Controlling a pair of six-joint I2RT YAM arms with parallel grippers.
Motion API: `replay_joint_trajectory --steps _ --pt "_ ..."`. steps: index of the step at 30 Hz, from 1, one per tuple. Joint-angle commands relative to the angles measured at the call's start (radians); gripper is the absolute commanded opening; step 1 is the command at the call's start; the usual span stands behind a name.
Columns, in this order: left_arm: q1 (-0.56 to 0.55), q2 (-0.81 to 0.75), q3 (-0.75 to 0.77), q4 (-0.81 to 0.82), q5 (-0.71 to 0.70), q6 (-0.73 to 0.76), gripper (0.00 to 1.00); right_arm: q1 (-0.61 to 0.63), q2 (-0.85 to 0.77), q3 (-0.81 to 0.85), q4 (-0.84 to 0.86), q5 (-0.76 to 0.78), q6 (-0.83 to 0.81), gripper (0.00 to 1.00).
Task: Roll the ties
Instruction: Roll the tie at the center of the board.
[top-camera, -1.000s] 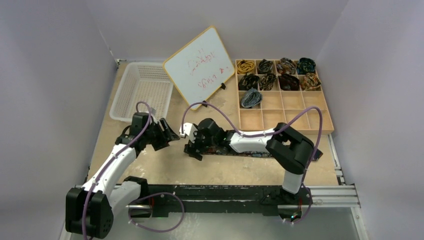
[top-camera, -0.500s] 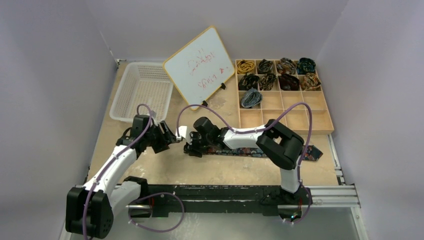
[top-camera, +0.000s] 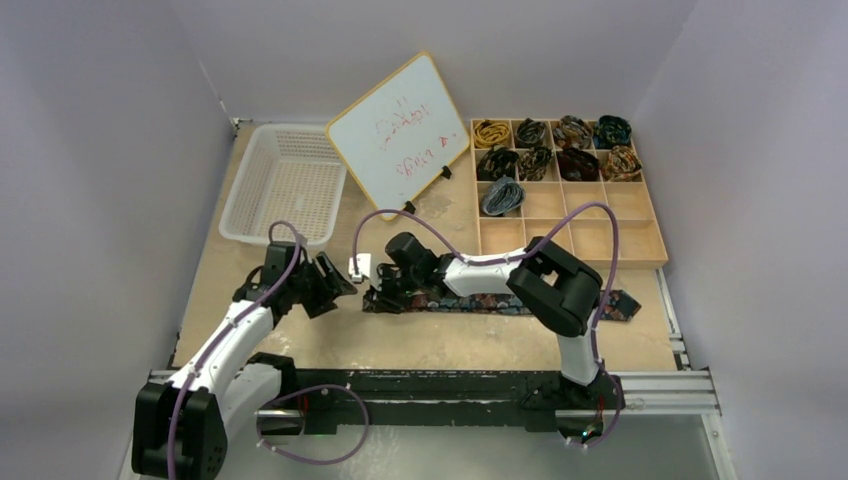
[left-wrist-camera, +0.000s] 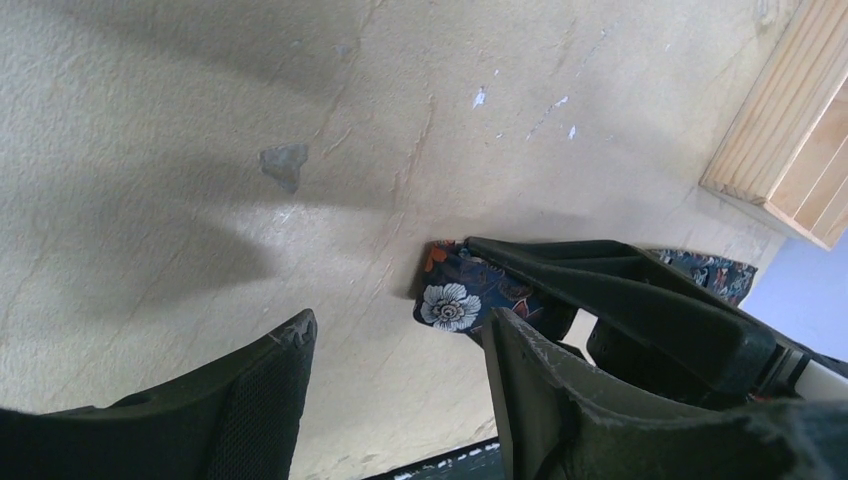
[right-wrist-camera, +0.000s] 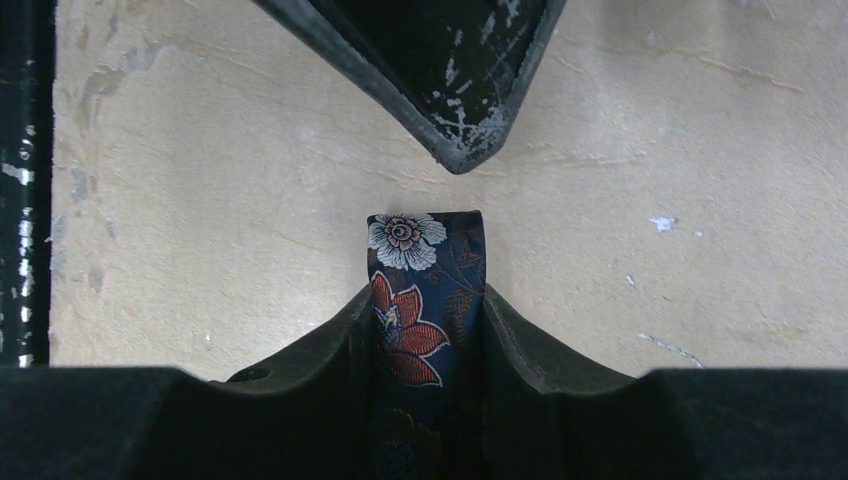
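Note:
A navy floral tie (top-camera: 500, 302) lies flat across the table, its wide end at the right. Its narrow tip (right-wrist-camera: 425, 260) shows a white and an orange flower. My right gripper (top-camera: 378, 297) sits at that tip. In the right wrist view the right gripper (right-wrist-camera: 427, 300) has its fingers at the strip's two edges, still part open. My left gripper (top-camera: 335, 287) hovers just left of the tip. In its own view the left gripper (left-wrist-camera: 398, 330) is open over bare table, with the tie end (left-wrist-camera: 455, 300) beyond its right finger. Several rolled ties (top-camera: 540, 160) sit in a wooden tray.
The wooden compartment tray (top-camera: 600, 240) stands at the back right. A white plastic basket (top-camera: 285, 180) stands at the back left, and a small whiteboard (top-camera: 398, 132) leans between them. A black rail (top-camera: 450, 385) runs along the near edge.
My right gripper slid left along the tie to its narrow tip and its jaws closed in on the strip. My left gripper shifted slightly nearer and stayed open.

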Motion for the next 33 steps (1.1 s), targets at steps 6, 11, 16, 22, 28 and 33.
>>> replay_joint_trajectory --steps 6,11,16,22,28,33 --pt "0.013 -0.038 -0.025 -0.005 -0.042 -0.062 0.60 0.049 0.055 0.081 -0.037 -0.033 0.020 0.52" --pt "0.013 -0.069 -0.031 -0.014 -0.052 -0.077 0.60 0.047 -0.068 0.015 0.046 0.033 0.126 0.73" --pt "0.013 -0.089 -0.031 -0.002 -0.048 -0.077 0.60 0.031 -0.265 -0.122 0.230 0.204 0.332 0.87" --pt "0.014 -0.091 -0.034 0.021 -0.014 -0.052 0.60 -0.033 -0.464 -0.309 0.309 0.348 0.860 0.99" --pt "0.014 -0.082 -0.057 0.056 0.018 -0.040 0.61 -0.052 -0.473 -0.392 0.260 0.281 1.299 0.91" --pt "0.013 -0.075 -0.078 0.086 0.035 -0.037 0.60 -0.048 -0.429 -0.429 0.364 0.247 1.426 0.78"
